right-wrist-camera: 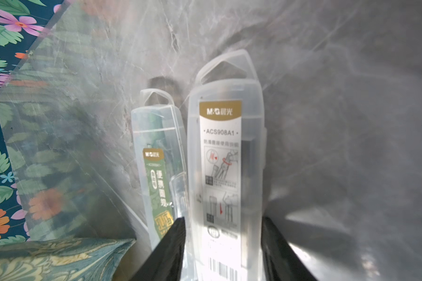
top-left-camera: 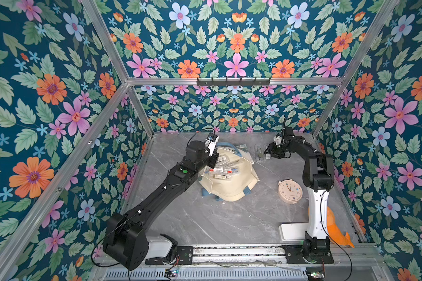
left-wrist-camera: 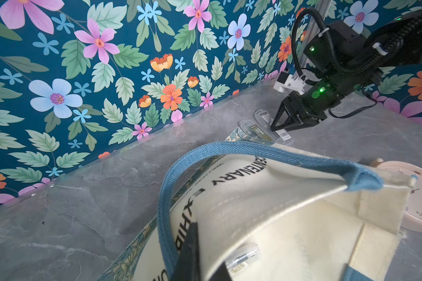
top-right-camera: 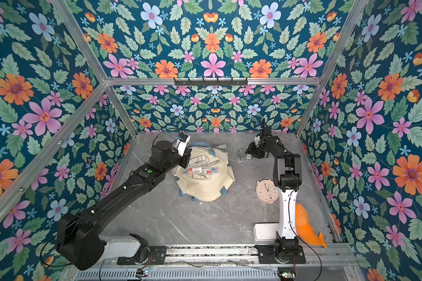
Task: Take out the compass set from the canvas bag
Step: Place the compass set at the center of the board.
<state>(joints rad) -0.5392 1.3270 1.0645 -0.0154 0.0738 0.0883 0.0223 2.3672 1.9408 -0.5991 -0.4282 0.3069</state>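
Note:
The cream canvas bag [top-left-camera: 229,185] [top-right-camera: 205,187] lies open on the grey table, with several clear compass set cases [top-left-camera: 221,167] in its mouth. My left gripper [top-left-camera: 213,163] [left-wrist-camera: 205,245] is shut on the bag's upper rim beside the blue handle [left-wrist-camera: 166,194]. Two more compass set cases lie side by side on the table to the right of the bag. My right gripper [top-left-camera: 269,155] [right-wrist-camera: 223,219] stands open low over them, its fingers on either side of the case with the gold label [right-wrist-camera: 225,146]. The green-labelled case [right-wrist-camera: 156,150] lies next to it.
A pink round clock [top-left-camera: 290,191] lies right of the bag, by the right arm. An orange plush toy [top-left-camera: 334,226] and a white tray [top-left-camera: 292,231] sit near the right arm's base. Floral walls close in the table on three sides.

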